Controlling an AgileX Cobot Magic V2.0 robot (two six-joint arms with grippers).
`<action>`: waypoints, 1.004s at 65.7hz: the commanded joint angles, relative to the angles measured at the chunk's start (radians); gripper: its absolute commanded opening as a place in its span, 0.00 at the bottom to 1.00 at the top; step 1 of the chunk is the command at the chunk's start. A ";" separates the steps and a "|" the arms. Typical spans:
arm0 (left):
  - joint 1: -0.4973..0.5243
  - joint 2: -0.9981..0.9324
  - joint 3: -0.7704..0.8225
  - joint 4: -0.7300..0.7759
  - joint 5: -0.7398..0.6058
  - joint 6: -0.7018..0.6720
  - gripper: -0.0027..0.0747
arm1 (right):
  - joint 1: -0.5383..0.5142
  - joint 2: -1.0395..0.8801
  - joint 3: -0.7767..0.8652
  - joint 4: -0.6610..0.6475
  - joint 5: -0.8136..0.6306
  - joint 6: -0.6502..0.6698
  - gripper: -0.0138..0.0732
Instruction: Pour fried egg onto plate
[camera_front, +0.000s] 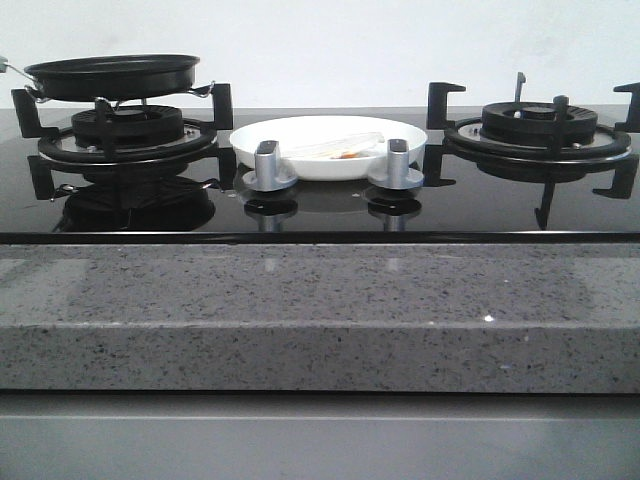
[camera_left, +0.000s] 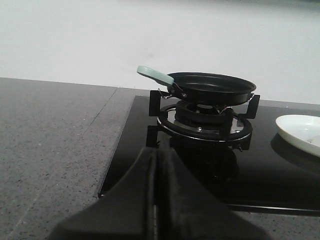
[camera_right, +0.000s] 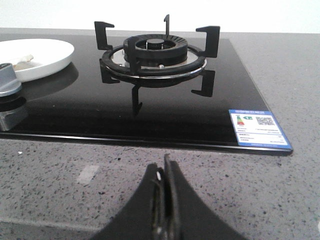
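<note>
The egg (camera_front: 345, 152) already lies in the plate (camera_front: 300, 165) between the burners, looking thin, light and floppy; the pan (camera_left: 212, 88) would be held by its handle (camera_left: 155, 75); both grippers (camera_left: 156, 165) (camera_right: 165, 187) are closed, empty.

Plate (camera_front: 328, 135) sits mid-hob between the two burners, with two knobs (camera_front: 270, 165) (camera_front: 398, 164) standing just in front of its near rim, blocking a low frontal approach; above the plate is open. Left burner (camera_front: 127, 130) is capped by the black pan (camera_front: 112, 76), its handle (camera_left: 155, 75) jutting out off the hob's left side; right burner (camera_right: 153, 55) is bare, only upright grate prongs stick up. Grey tabletop (camera_front: 320, 310) in front of the hob and left of it lies free.
</note>
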 joint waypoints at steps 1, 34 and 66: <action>-0.008 -0.014 0.005 0.001 -0.082 -0.007 0.01 | -0.005 -0.025 -0.006 0.013 -0.093 -0.013 0.08; -0.008 -0.014 0.005 0.001 -0.082 -0.007 0.01 | -0.003 -0.026 -0.006 -0.012 -0.140 -0.001 0.08; -0.008 -0.014 0.005 0.001 -0.082 -0.007 0.01 | -0.003 -0.027 -0.006 -0.293 -0.253 0.310 0.08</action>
